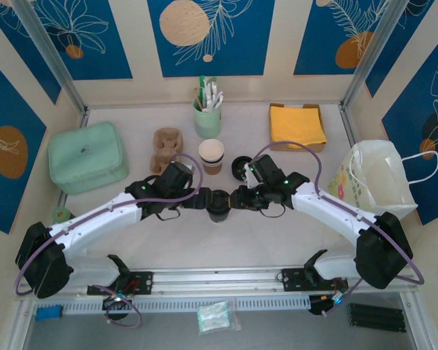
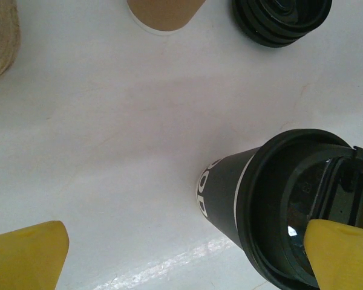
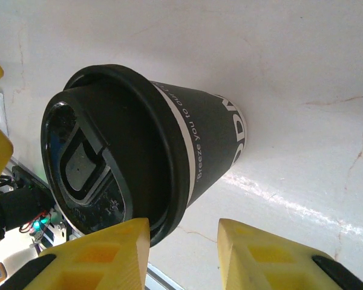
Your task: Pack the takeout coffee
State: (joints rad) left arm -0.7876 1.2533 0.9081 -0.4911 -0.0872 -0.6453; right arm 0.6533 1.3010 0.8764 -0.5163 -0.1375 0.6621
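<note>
The takeout coffee (image 1: pixel 219 207) stands upright at the table's middle, a dark cup with white lettering and a round black lid (image 3: pixel 103 157), its body dark rather than brown. My left gripper (image 1: pixel 204 198) is just left of it and my right gripper (image 1: pixel 237 197) just right. In the left wrist view the left gripper (image 2: pixel 184 260) is wide open, and one yellow fingertip (image 2: pixel 345 254) overlaps the lid of the cup (image 2: pixel 230 193). The right gripper (image 3: pixel 181 254) is open, its left finger (image 3: pixel 91 257) beside the lid's rim, with bare table between the jaws.
A lidless brown paper cup (image 1: pixel 211 155) and a loose black lid (image 1: pixel 241 168) sit just behind the grippers. A cardboard carrier (image 1: pixel 167 146), a green case (image 1: pixel 87 155), a green sachet holder (image 1: pixel 208 113), yellow napkins (image 1: pixel 297 125) and a white bag (image 1: pixel 376 179) ring the table.
</note>
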